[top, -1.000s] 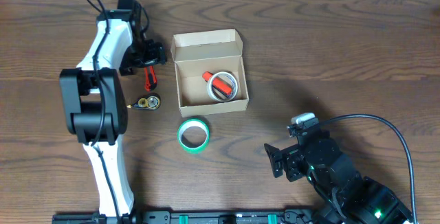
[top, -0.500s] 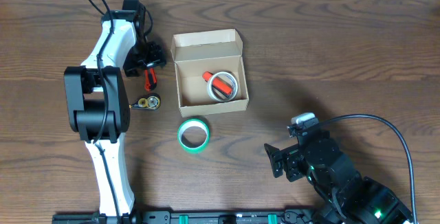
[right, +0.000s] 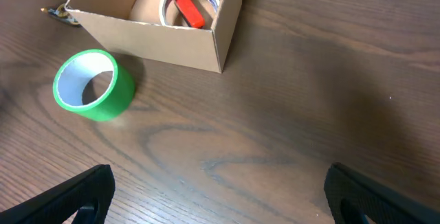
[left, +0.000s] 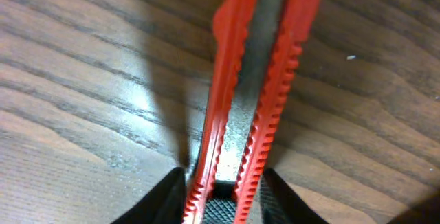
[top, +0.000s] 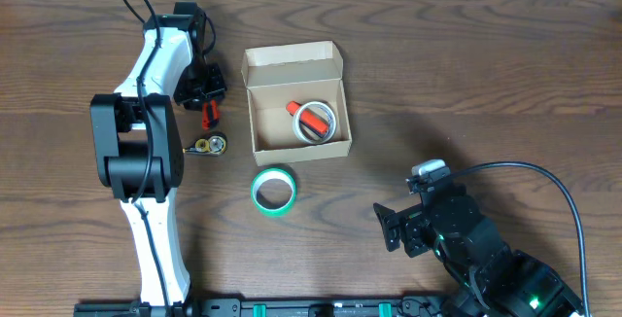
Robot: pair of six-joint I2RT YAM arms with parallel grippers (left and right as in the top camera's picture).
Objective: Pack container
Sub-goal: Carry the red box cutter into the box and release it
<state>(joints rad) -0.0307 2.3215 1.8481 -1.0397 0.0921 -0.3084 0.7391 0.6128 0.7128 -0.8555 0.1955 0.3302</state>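
Overhead: two arms. The left arm (top: 146, 113) stretches up the left side of the tabletop (top: 466, 74), and the left end effector (top: 204, 94) points down over one red utility knife (top: 209, 115). The right arm (top: 486, 259) is folded at the near right corner, well apart from everything, its right end effector (top: 392, 228) splayed wide and holding nothing. One container (top: 296, 148) sits mid-table with its flap lid open. It holds one pale tape roll (top: 317, 121) with one red item (top: 312, 123) lying in it. One green tape roll (top: 274, 191) lies just in front of the box, and one small brass-coloured object (top: 209, 145) lies to its left.

Left wrist: two dark fingers (left: 168, 195) flank the knife very closely. I cannot tell whether they clamp it.

Right wrist: the spread fingers (right: 75, 196) frame bare wood, with the container and green roll beyond.
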